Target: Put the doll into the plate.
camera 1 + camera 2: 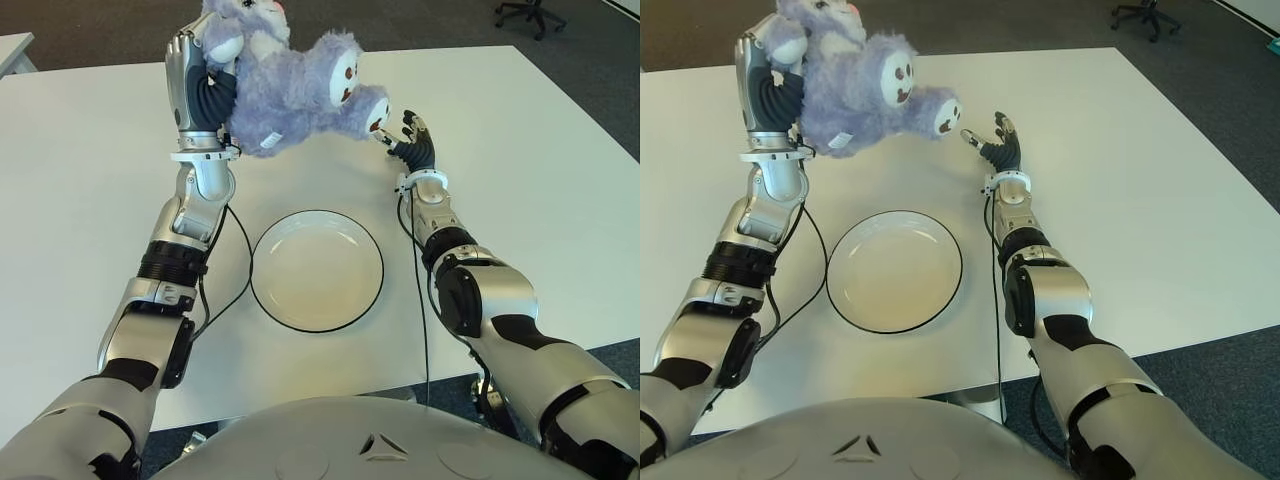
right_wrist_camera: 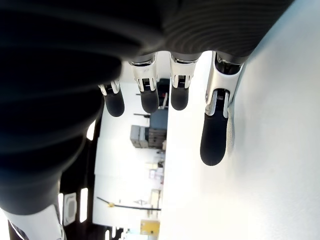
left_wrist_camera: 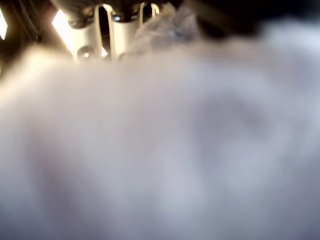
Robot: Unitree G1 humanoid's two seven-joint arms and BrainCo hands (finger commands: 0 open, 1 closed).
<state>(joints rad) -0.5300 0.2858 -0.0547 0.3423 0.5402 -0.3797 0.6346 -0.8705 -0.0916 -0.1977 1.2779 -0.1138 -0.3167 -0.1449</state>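
Purple plush fills the upper middle of both eye views: the doll (image 1: 285, 95), a fuzzy lavender stuffed animal with white-and-dark patches on its paws, hangs in the air above the far part of the white table (image 1: 90, 180). The left hand (image 1: 200, 85) is raised well above the tabletop with its fingers wrapped around the doll's side, so the toy's body spreads out toward the robot's right from that grip; in the left wrist view pale fur sits so close that it blurs across almost everything, with only a few metal finger (image 3: 117, 30) segments visible past it. The right hand (image 1: 412, 140) shows to the right of the doll, near one of its paws, though I cannot tell whether a fingertip touches it. Its own wrist view shows the dark-tipped fingers (image 2: 214, 142) stretched out and apart, holding nothing, beside the white table surface. The plate (image 1: 265, 300), round and white with a thin dark rim, lies on the table nearer the robot's body, between the two forearms and below the doll, with nothing in it. Black cables (image 1: 240, 250) run along both forearms and curve beside the plate's rim. An office chair (image 1: 528, 12) stands on the dark floor beyond the table's far right corner.
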